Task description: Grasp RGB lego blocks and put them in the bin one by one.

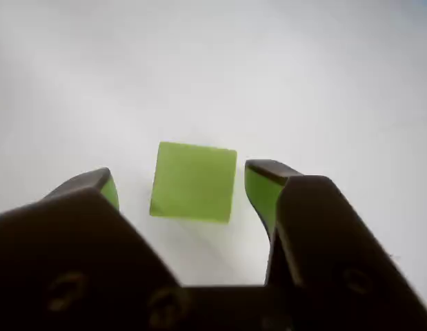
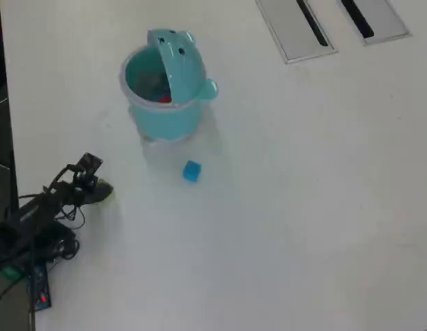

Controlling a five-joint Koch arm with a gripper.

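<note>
Yellow-green block, wrist view: the yellow-green block (image 1: 193,181) is sitting flat on the white table (image 1: 323,83), lying in the gap between the two dark jaws without touching either one.
Gripper, wrist view: the gripper (image 1: 179,189) is partly open and closing, one jaw just left of the block and one just right of it, green reflections showing on both inner faces; it is holding nothing.
Table, wrist view: bare white surface is filling the frame beyond the block.

Bin, overhead view: the turquoise bin (image 2: 165,114) is standing upright on the table (image 2: 303,207), its animal-face lid (image 2: 180,58) tilting open on the right of the rim.
Red block, overhead view: a red block (image 2: 164,98) is showing inside the bin, low against the near wall.
Blue block, overhead view: the blue block (image 2: 191,171) is resting on the table just below the bin and slightly to its right, apart from it.
Yellow-green block, overhead view: only a sliver of green (image 2: 106,194) is peeking out at the arm's tip, below and left of the bin.
Gripper, overhead view: the gripper (image 2: 97,192) is reaching in from the lower left, well apart from the bin; its opening cannot be judged here.
Grey slotted panels, overhead view: two panels (image 2: 296,27) are lying at the top edge, up and right of the bin.
</note>
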